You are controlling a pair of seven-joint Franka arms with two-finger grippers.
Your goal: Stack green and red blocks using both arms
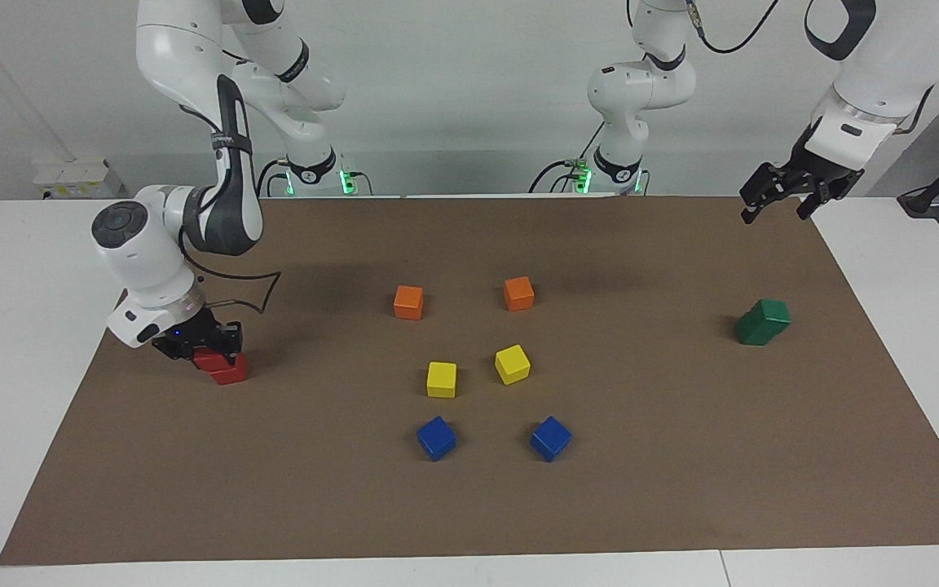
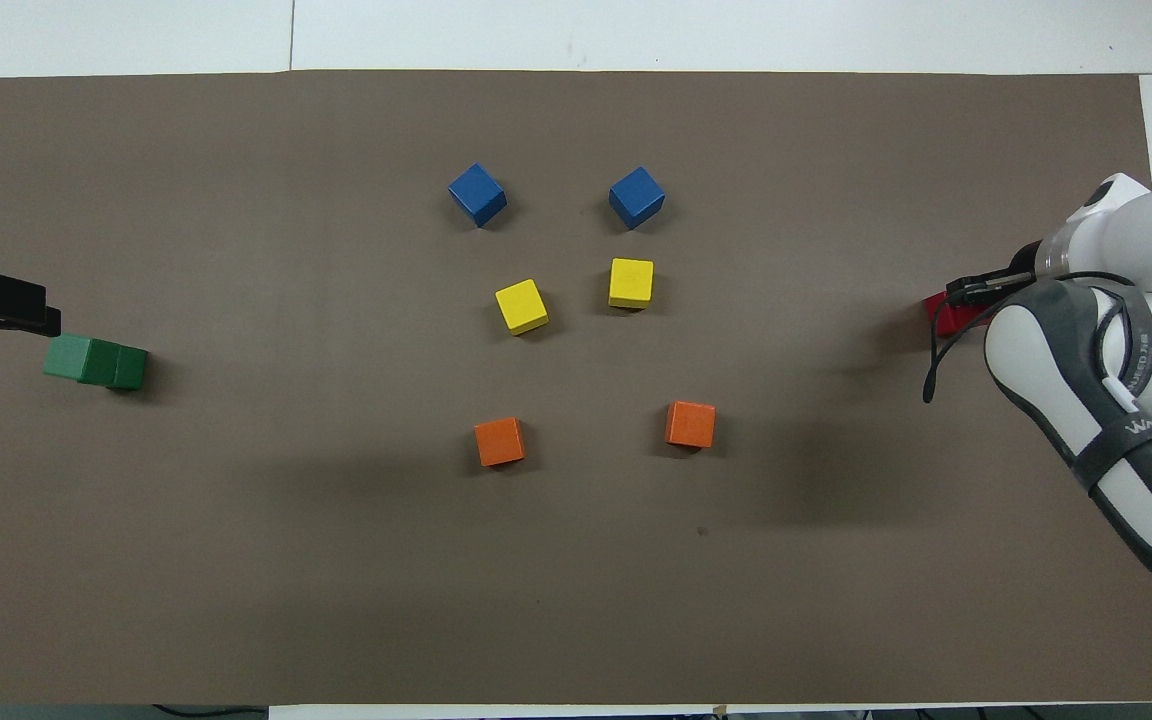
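Observation:
Two red blocks sit at the right arm's end of the mat. My right gripper (image 1: 210, 347) is shut on the upper red block (image 1: 207, 359), which rests offset on the lower red block (image 1: 231, 372). From overhead, only a red corner (image 2: 944, 312) shows beside the right gripper (image 2: 976, 293). Two green blocks (image 1: 763, 321) stand one on the other at the left arm's end, also seen from overhead (image 2: 96, 362). My left gripper (image 1: 775, 208) hangs open and empty in the air, above the mat's edge by the green stack.
Two orange cubes (image 1: 408, 302), two yellow cubes (image 1: 441, 379) and two blue cubes (image 1: 436, 438) lie in pairs in the mat's middle. The brown mat (image 1: 681, 456) is edged by white table.

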